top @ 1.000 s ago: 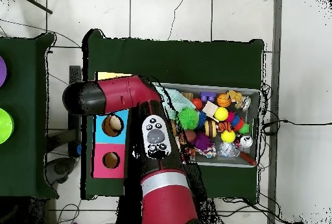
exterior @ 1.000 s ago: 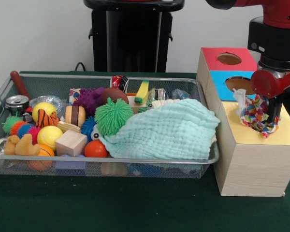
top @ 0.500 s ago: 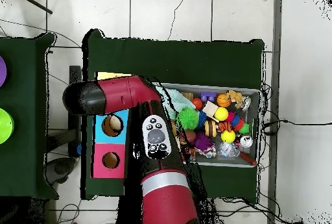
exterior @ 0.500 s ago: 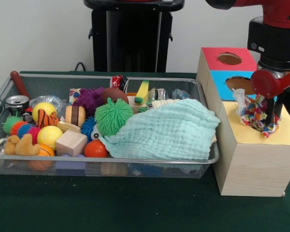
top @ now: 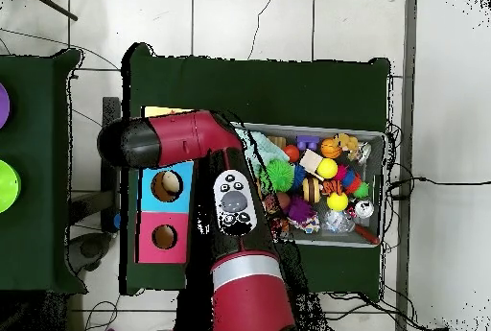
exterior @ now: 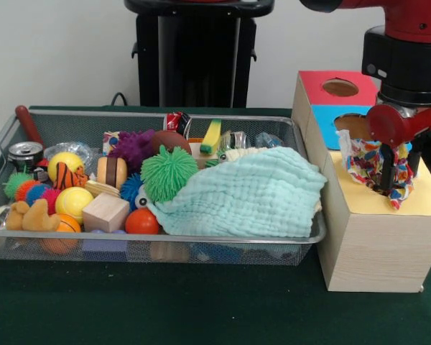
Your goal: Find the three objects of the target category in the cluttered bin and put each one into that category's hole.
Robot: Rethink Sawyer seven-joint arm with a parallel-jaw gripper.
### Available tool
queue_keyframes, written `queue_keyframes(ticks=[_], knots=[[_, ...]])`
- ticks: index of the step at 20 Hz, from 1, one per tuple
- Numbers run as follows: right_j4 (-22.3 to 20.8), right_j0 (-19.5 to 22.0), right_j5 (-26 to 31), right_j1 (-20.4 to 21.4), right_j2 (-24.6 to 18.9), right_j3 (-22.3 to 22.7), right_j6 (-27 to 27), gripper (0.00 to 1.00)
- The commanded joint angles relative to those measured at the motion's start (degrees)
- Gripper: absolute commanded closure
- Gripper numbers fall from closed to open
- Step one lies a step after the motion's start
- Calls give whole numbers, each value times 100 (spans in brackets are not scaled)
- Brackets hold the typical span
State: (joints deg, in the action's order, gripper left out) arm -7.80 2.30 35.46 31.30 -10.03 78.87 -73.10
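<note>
Jaws release patterned cloth over yellow-top hole, box edge.

Arm head shifted a little toward the bin side in the front view; its black collar now sits further over the blue section of the wooden box. Gripper moved with it, above the yellow section. Multicoloured cloth shifted the same way and spread wider: its white-edged upper corner now lies over the rim of the blue section's hole, where before it hung as a narrower bunch. Overhead view: the arm's elbow has swung slightly toward the bin.
</note>
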Motion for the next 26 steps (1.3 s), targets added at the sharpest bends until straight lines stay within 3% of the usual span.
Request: queue_keyframes(ticks=[1,5,12,22,26], knots=[[-271,-25,-77,-572,140,233,-829,0],[-291,-124,-276,-175,231,499,-954,0],[-73,-344,104,983,307,1002,-993,0],[-78,-560,47,1008,554,924,-1077,0],[-169,-635,534,853,748,693,-1002,0]])
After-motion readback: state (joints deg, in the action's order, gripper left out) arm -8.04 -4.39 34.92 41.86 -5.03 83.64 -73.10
